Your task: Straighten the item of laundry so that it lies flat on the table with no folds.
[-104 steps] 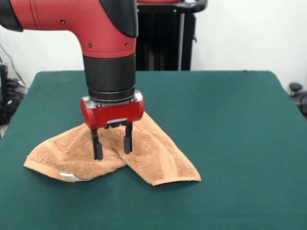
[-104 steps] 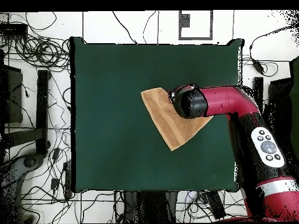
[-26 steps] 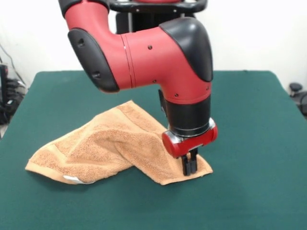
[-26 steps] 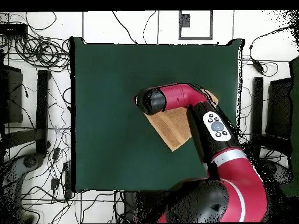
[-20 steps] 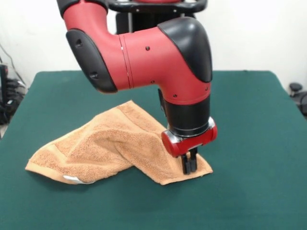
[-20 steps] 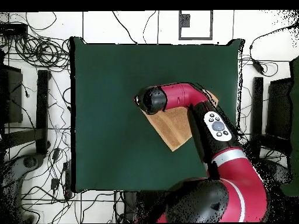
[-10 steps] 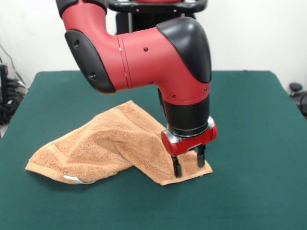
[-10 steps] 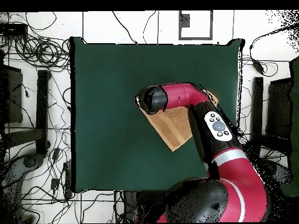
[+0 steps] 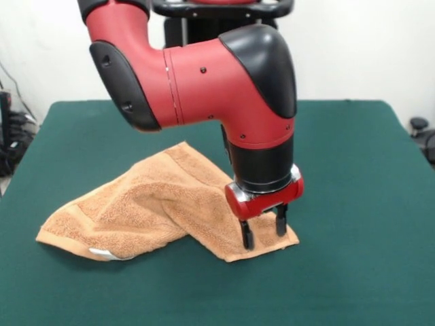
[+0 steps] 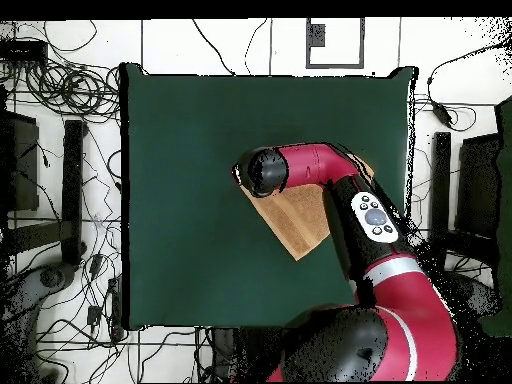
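The tan terry towel (image 9: 163,204) lies folded over itself on the green table (image 9: 353,176), with a white tag (image 9: 105,253) at its near left edge. My gripper (image 9: 264,231) is open, its two fingers (image 9: 247,234) standing just above the towel's near right corner, holding nothing. In the overhead view the arm covers much of the towel (image 10: 300,220), and the gripper itself is hidden under the wrist (image 10: 262,172).
The robot's pedestal (image 9: 204,13) stands behind the table's far edge. Cables and stands (image 10: 60,150) lie on the floor around the table (image 10: 200,130).
The gripper, shut on the towel's near right corner 1.3 s ago, has opened and let it go. Earlier still it hovered open over the towel's middle left.
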`<state>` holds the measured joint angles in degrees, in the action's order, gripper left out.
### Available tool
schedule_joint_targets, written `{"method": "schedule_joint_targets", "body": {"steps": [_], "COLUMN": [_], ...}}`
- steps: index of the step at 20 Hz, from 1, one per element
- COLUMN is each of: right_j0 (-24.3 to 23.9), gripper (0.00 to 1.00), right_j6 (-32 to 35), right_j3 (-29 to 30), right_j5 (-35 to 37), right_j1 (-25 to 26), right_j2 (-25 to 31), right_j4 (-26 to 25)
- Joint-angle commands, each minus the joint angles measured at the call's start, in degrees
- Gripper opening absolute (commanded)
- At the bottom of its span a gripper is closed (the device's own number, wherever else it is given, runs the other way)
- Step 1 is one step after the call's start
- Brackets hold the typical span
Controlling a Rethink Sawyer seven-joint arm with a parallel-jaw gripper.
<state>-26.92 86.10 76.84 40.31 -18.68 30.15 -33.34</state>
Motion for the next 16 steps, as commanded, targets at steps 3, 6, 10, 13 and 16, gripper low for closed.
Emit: {"method": "schedule_joint_targets", "body": {"steps": [3,6,10,13,16], "right_j0": [3.9,4.2,4.2,4.3,4.2], "gripper": [1.0,1.0,1.0,1.0,1.0], "right_j6": [5.7,6.4,5.7,5.7,5.5], "right_j3": [6.1,6.6,6.8,6.9,7.1], "right_j5": [2.6,0.8,-1.7,-3.8,-5.6], "right_j1": [2.1,3.1,4.4,5.2,5.8], "right_j2": [-5.8,-6.9,-7.2,-7.5,-7.6], "right_j4": [-0.6,-1.0,-1.7,-2.1,-2.3]}}
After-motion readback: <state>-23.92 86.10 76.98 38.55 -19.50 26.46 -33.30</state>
